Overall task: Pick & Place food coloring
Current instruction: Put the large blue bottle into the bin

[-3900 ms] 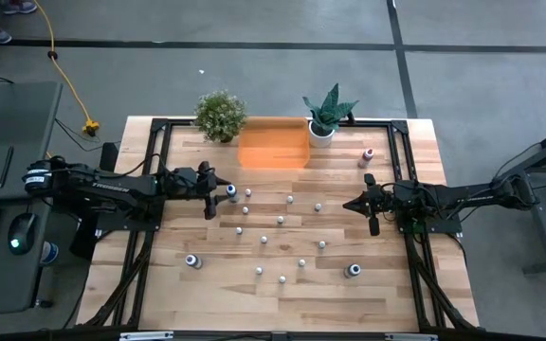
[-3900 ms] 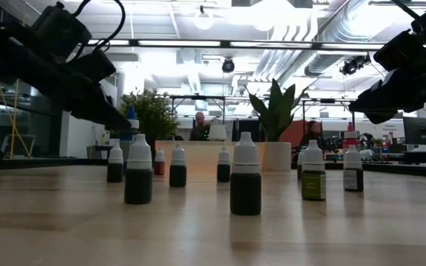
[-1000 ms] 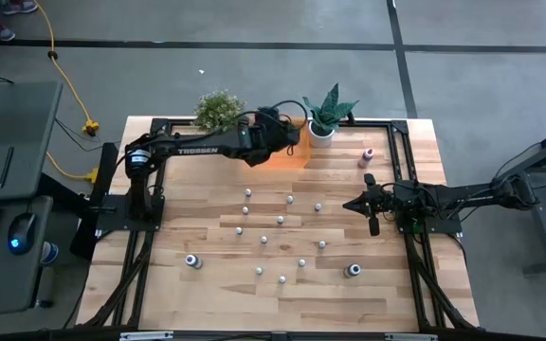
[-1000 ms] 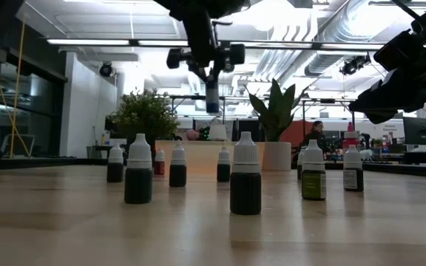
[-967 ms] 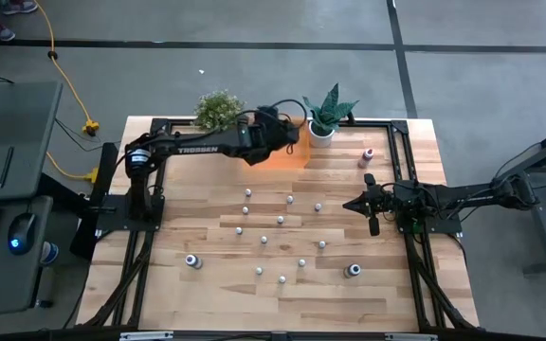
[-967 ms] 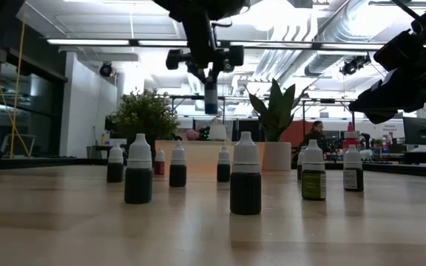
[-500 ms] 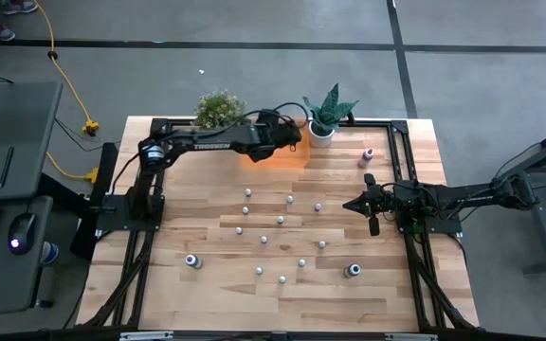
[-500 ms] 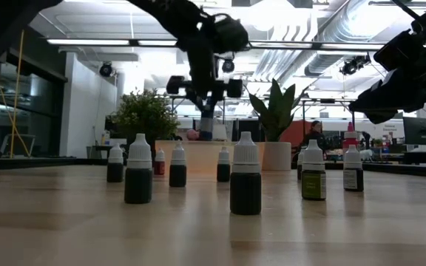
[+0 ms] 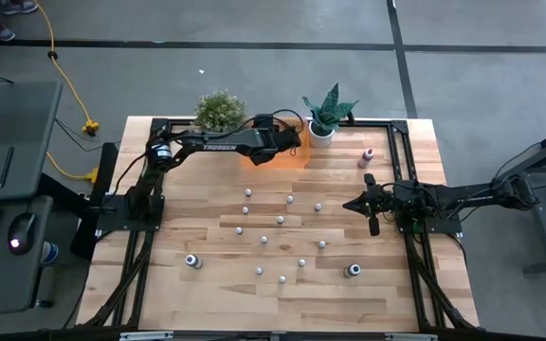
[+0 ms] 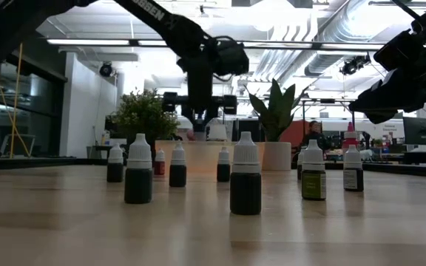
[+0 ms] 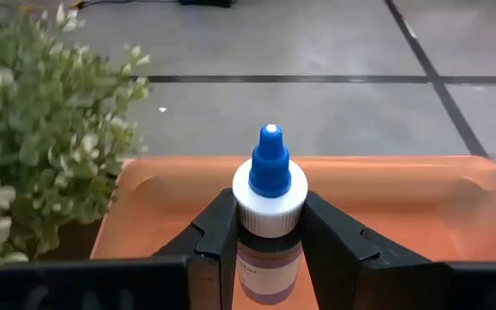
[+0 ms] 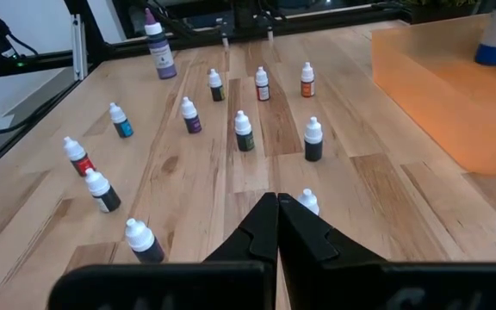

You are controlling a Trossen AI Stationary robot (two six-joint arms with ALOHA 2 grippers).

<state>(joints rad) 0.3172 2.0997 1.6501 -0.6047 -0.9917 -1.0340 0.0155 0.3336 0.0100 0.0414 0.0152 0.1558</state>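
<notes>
- Now the left end effector [image 11: 269,226] is clamped on a blue-capped bottle [image 11: 269,185] of food coloring, its fingers pressing the body from both sides just under the white collar; the bottle stands upright, long axis vertical, cap up.
- Directly beyond and beneath that held bottle lies the orange tray [image 11: 386,202], at the far edge of the bench [image 9: 282,294] between the bushy plant [image 9: 220,112] and the spiky plant [image 9: 327,112]. So the coming move looks like a short straight lowering into the tray, with no sideways reach needed.
- From above, the left arm stretches across the far-left part of the bench, its end effector [image 9: 287,144] over the tray [image 9: 301,156]; it is plainly the arm nearer the drop spot.
- The right end effector [image 12: 277,226] is clenched shut and empty, waiting at the bench's right side, well apart from the tray.
- The other little bottles [image 9: 280,221] stand scattered upright mid-bench, with a pink one [image 9: 367,154] near the far-right corner.
- Against a second ago, the left arm has hardly moved as seen from above but has dropped lower in the low view; roughly four seconds back it sat at the left side over the bench near a blue-capped bottle that is no longer there. The right arm has not shifted.
</notes>
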